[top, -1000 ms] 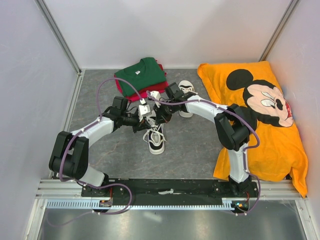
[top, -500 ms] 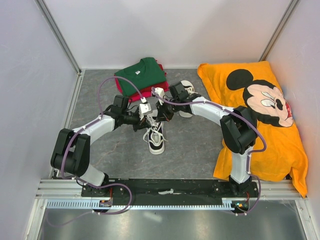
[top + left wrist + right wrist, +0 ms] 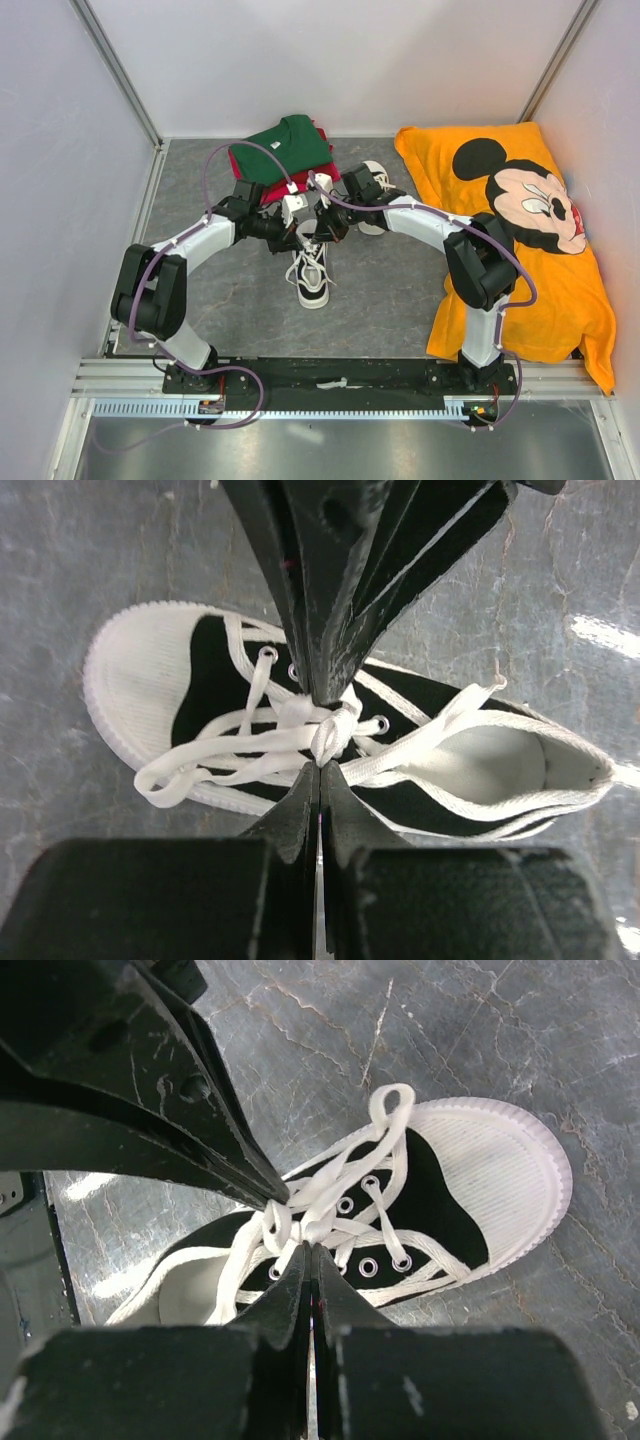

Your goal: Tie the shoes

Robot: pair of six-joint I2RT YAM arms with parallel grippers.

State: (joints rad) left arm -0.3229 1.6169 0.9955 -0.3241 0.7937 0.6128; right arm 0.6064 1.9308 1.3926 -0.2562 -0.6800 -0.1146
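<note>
One of the shoes (image 3: pixel 313 280), black with a white toe cap, lies on the grey floor between the arms, toe toward the back. Its white laces (image 3: pixel 335 730) are bunched in a knot over the eyelets. My left gripper (image 3: pixel 320 765) is shut on a lace strand at that knot. My right gripper (image 3: pixel 308 1247) is shut on a lace strand from the opposite side, so the two sets of tips nearly meet. From above, the left gripper (image 3: pixel 300 238) and right gripper (image 3: pixel 322 230) crowd over the shoe's laces. The second shoe (image 3: pixel 374 176) lies behind, partly hidden by the right arm.
A folded green shirt (image 3: pixel 283 145) lies on a red one at the back centre. A large orange Mickey Mouse cloth (image 3: pixel 520 230) covers the right side of the floor. White walls enclose the left, back and right.
Both grippers have shifted slightly toward the back. The left arm's forearm has swung inward. Both jaws stayed shut.
</note>
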